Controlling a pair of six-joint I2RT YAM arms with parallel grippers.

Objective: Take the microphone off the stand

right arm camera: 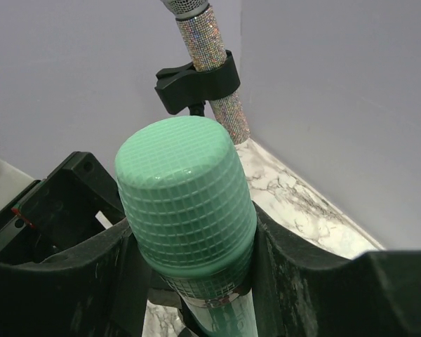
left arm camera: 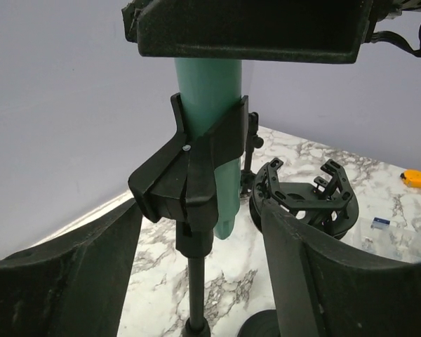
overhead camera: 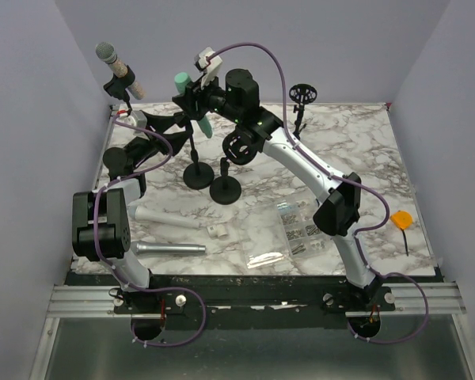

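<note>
The green microphone point(overhead camera: 191, 96) stands tilted in the black clip point(left arm camera: 189, 175) of a stand whose round base point(overhead camera: 198, 176) rests on the marble table. My right gripper point(right arm camera: 189, 235) is shut on the microphone just below its mesh head point(right arm camera: 186, 203), with a finger pressed on each side. My left gripper point(left arm camera: 200, 281) is open, its fingers point(left arm camera: 70, 281) standing wide on both sides of the stand pole point(left arm camera: 195, 288) below the clip, not touching it. The microphone body point(left arm camera: 210, 91) runs through the clip, its lower end free.
A glittery silver microphone point(overhead camera: 115, 67) sits in another stand at the back left corner. A second round base point(overhead camera: 226, 190), a shock mount point(overhead camera: 241, 146), a small mount stand point(overhead camera: 302, 95), a screw bag point(overhead camera: 293, 226), two tubes point(overhead camera: 170, 248) and an orange tool point(overhead camera: 402, 220) lie around.
</note>
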